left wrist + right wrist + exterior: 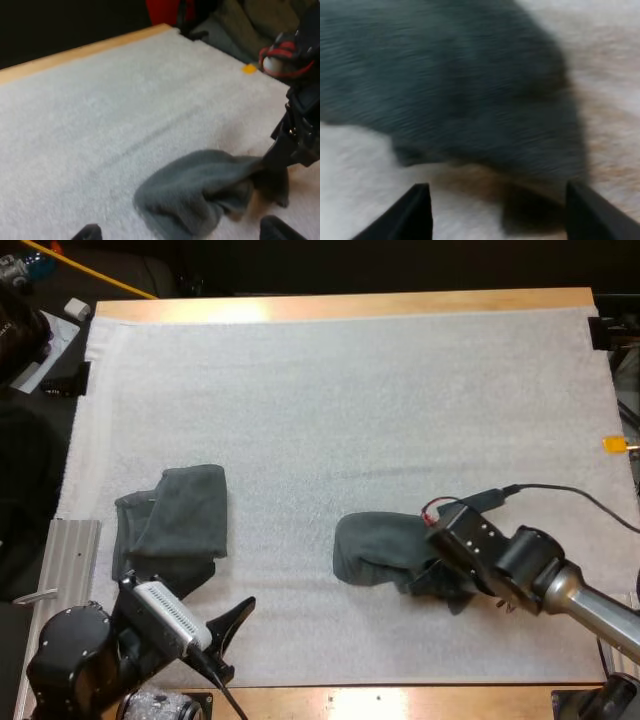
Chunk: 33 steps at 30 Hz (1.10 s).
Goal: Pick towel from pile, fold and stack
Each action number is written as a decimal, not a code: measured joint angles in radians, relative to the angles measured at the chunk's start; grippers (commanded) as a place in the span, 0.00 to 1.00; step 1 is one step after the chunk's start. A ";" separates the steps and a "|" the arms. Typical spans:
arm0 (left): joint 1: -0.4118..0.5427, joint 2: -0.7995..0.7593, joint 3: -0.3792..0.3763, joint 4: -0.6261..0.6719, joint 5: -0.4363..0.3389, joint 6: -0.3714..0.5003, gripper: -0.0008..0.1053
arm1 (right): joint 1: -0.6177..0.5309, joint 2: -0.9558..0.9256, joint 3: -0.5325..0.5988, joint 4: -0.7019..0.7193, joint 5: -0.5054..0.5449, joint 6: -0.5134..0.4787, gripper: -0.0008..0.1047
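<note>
A crumpled dark grey-green towel (380,548) lies on the white mat (350,400), right of centre. My right gripper (438,578) hangs low over its right end. In the right wrist view the gripper (500,215) is open, its black fingertips (415,212) wide apart just short of the towel (455,85). A second towel (175,520), loosely folded, lies near the mat's left side. My left gripper (228,640) hovers open near the mat's front edge, in front of that towel. In the left wrist view it (180,235) faces the crumpled towel (200,190), with the right arm (295,135) at the towel's far end.
A ribbed metal rail (60,570) lies along the table's left front. The wooden table edge (340,306) borders the mat at the far side. Dark clutter (30,330) sits off the table's far left corner.
</note>
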 measured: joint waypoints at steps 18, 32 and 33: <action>0.000 0.000 0.013 0.170 0.013 -0.008 0.58 | 0.025 0.047 0.196 -0.299 -0.102 0.189 0.53; 0.000 0.005 0.013 0.191 0.019 -0.008 0.59 | 0.025 0.116 0.201 -0.373 -0.082 0.240 0.01; 0.000 0.005 0.013 0.195 0.020 -0.008 0.59 | 0.025 0.116 0.201 -0.377 -0.079 0.240 0.01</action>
